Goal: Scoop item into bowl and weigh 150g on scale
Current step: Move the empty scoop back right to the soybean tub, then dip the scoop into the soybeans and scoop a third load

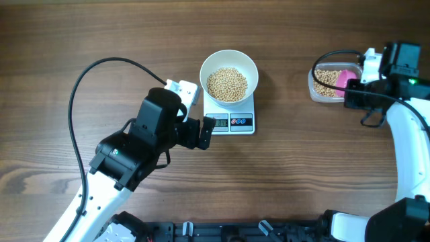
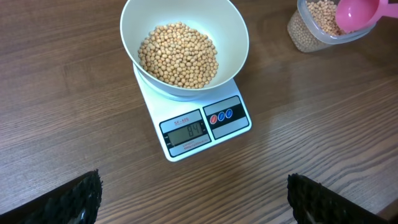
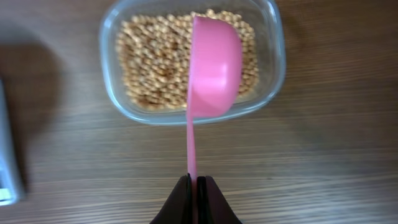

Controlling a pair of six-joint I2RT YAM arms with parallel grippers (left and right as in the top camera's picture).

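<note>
The bowl (image 1: pixel 250 62) is seen sitting squarely on the scale (image 1: pixel 228 123) near the middle of the table (image 1: pixel 67 40), so that whatever is tipped in gets weighed directly. A heap of beans (image 1: pixel 227 85) is already lying in it. The display (image 2: pixel 186 132) is left uncovered at the front edge and reads what looks like 84, so the load is judged well short of target and more scoops are judged needed. The rest of the beans are kept in a clear tub (image 1: pixel 314 93) well apart to the right of the scale. The right claw (image 3: pixel 194 185) is closed tight on the thin handle of a pink scoop (image 3: pixel 214 68), gripped at the far end so the cup reaches out over the tub. The cup is held above the beans inside the tub rim. Whether it is loaded cannot be told, since only its pink outer side is shown in the wrist view. The step in hand is judged to be another scoop being taken or lined up. The left claw (image 1: pixel 199 133) is spread fully wide with nothing in it, parked just in front of the scale on the left side. It is probably placed there so its camera is pointed at the display and the bowl, both of which are framed cleanly in that view. Spillage over the bowl rim on the carry across is judged the main risk.
</note>
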